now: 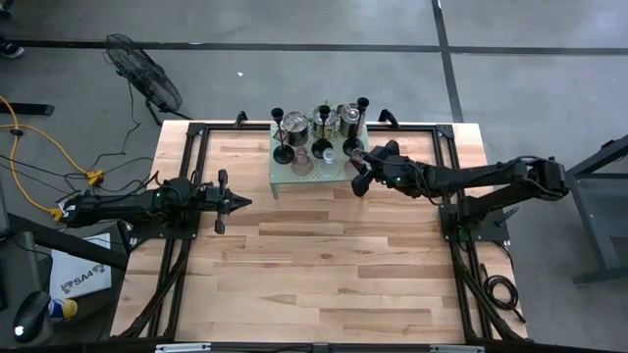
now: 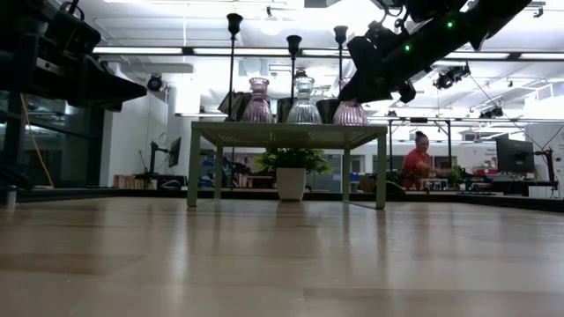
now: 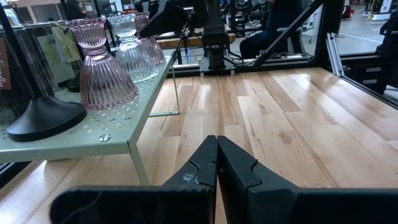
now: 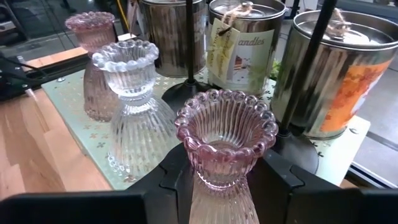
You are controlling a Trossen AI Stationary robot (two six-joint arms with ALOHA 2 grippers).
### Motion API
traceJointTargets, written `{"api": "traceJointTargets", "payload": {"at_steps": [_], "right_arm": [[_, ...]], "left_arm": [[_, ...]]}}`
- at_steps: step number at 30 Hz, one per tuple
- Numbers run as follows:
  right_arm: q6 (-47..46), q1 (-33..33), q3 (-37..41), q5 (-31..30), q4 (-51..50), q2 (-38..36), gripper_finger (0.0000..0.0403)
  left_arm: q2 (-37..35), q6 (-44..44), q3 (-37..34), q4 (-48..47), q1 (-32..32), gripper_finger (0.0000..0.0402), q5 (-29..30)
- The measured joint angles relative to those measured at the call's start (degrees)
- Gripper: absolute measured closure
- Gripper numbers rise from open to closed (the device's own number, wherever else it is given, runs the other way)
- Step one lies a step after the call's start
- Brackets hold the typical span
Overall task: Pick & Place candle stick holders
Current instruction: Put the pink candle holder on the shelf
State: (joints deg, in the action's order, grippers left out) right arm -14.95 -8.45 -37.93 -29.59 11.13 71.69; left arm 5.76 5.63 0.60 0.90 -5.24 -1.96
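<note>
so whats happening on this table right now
The right gripper is closed around a pink glass candle holder at the pale green rack, beside a clear glass holder and silver tins. The left gripper waits shut over the bare wooden table.

Light butcher-block wooden table (image 1: 324,265) in a black metal frame, standing on grey concrete floor (image 1: 510,83) crossed by dark seam lines. On the floor beyond the table's far-left corner lies a black round wire-cage fan (image 1: 147,83); left of the table, a yellow coiled cable (image 1: 39,157). Across the table from the low view: open workshop with white ceiling, long fluorescent light strips (image 2: 264,55), a seated person in a red top (image 2: 416,163) at a desk, dark monitor (image 2: 513,156) to that person's right.
</note>
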Motion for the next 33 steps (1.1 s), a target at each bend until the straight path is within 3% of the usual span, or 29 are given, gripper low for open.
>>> {"api": "traceJointTargets", "payload": {"at_steps": [33], "right_arm": [[1.7,0.0,0.2,1.0,2.7,0.1,0.0288]], "left_arm": [[0.0,0.0,0.0,0.0,0.0,0.0402,0.0]]}}
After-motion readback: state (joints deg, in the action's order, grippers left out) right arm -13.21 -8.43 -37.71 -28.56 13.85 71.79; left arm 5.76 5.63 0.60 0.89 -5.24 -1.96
